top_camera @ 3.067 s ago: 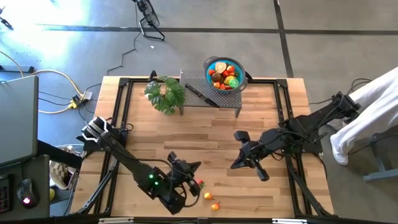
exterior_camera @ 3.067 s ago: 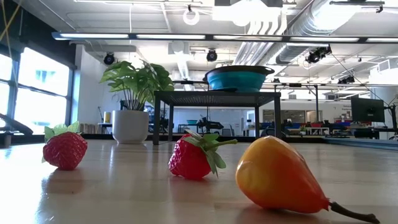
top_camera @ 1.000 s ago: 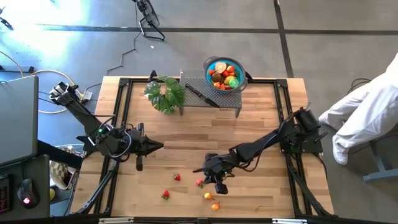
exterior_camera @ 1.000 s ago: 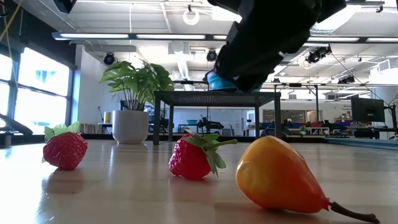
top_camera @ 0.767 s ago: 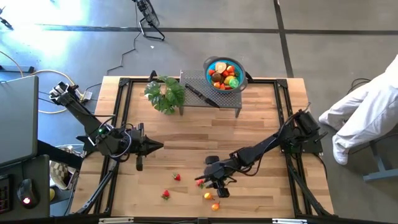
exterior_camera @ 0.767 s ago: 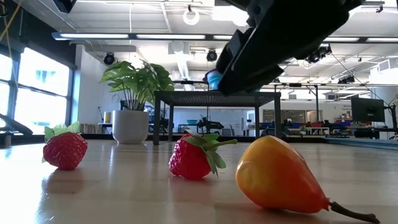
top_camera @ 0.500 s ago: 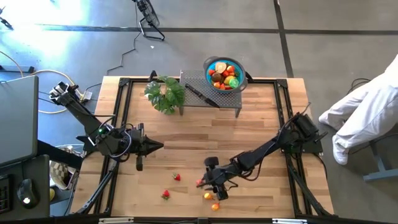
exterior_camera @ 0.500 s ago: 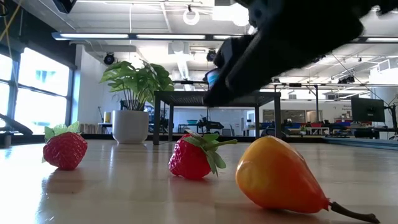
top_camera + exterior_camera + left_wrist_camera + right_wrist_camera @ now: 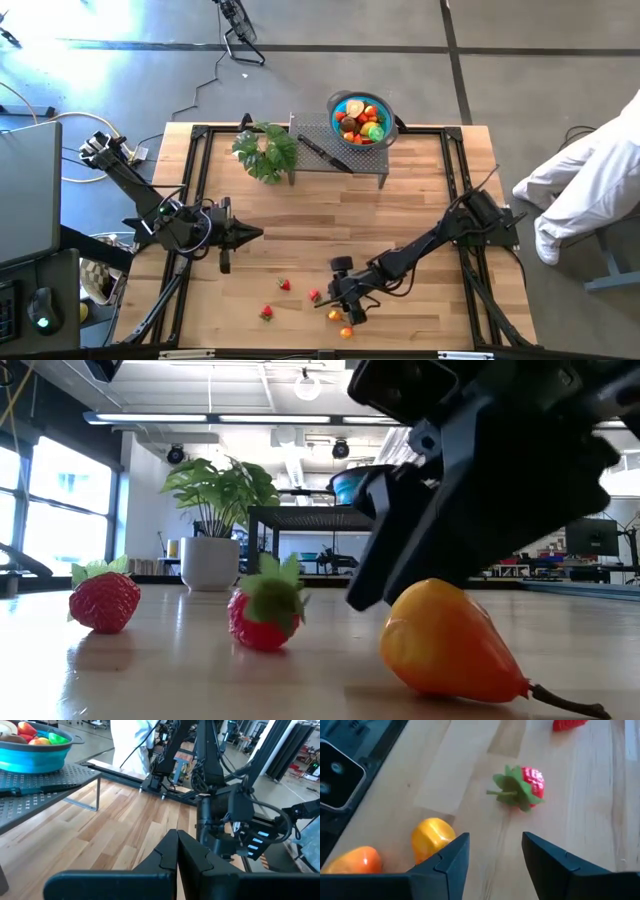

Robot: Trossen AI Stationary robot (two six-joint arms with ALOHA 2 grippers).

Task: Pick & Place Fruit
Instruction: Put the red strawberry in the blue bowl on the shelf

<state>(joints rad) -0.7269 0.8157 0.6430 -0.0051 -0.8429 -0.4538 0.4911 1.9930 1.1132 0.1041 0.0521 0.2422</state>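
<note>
Three red strawberries lie on the wooden table near its front: one point(image 9: 285, 285), one point(image 9: 315, 296) and one point(image 9: 266, 313). A yellow fruit point(image 9: 335, 316) and an orange pear-shaped fruit point(image 9: 347, 332) lie beside them. My right gripper point(image 9: 337, 300) stands open and low over the table. The middle strawberry point(image 9: 522, 787) lies just ahead of its fingers, and the yellow fruit point(image 9: 432, 835) lies by one finger's outer side. My left gripper point(image 9: 250, 236) waits shut, raised over the table's left half. The blue bowl point(image 9: 360, 118) with several fruits stands on a dark mesh stand point(image 9: 340, 158).
A leafy potted plant point(image 9: 265, 150) stands at the far left of the stand, and a black-handled knife point(image 9: 322, 152) lies on the mesh. A person in white point(image 9: 590, 190) is beyond the table's right edge. Bare wood lies between the stand and the loose fruit.
My right gripper has come down and toward the table's near edge, over the loose fruit. The middle strawberry has shifted a little toward the left and turned about. Its green leaves now face the low camera.
</note>
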